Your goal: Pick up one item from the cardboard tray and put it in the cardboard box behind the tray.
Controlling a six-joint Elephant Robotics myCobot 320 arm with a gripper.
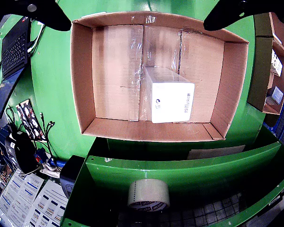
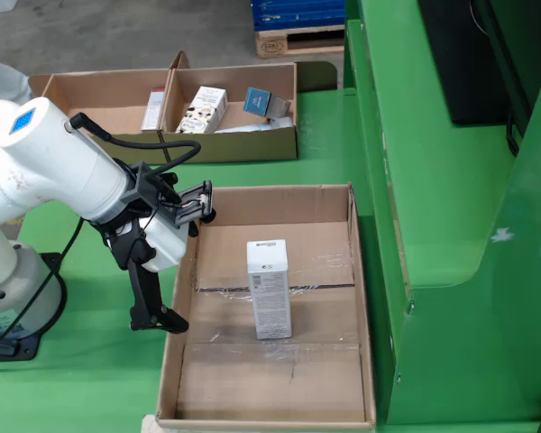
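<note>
A white carton point(image 2: 269, 289) lies alone on the floor of the large open cardboard tray point(image 2: 362, 298). The fixed view shows my gripper point(image 2: 182, 262) open and wide, hanging empty over the tray's left wall. From the wrist view I look straight down into the tray point(image 1: 83, 80); the white carton point(image 1: 170, 97) lies right of its middle. My gripper point(image 1: 137, 21) is seen only as two dark fingertips at the top corners, far apart. The cardboard box point(image 2: 234, 146) stands beyond the tray and holds a white printed carton point(image 2: 203, 108), a blue item point(image 2: 257, 99) and a narrow carton point(image 2: 153, 108).
A tall green machine frame point(image 2: 451, 180) runs along the right of the tray. A roll of tape point(image 1: 149, 194) sits on a green ledge below the tray. A keyboard point(image 1: 14, 47) and cables lie at the left. My white base point(image 2: 9, 289) stands left of the tray.
</note>
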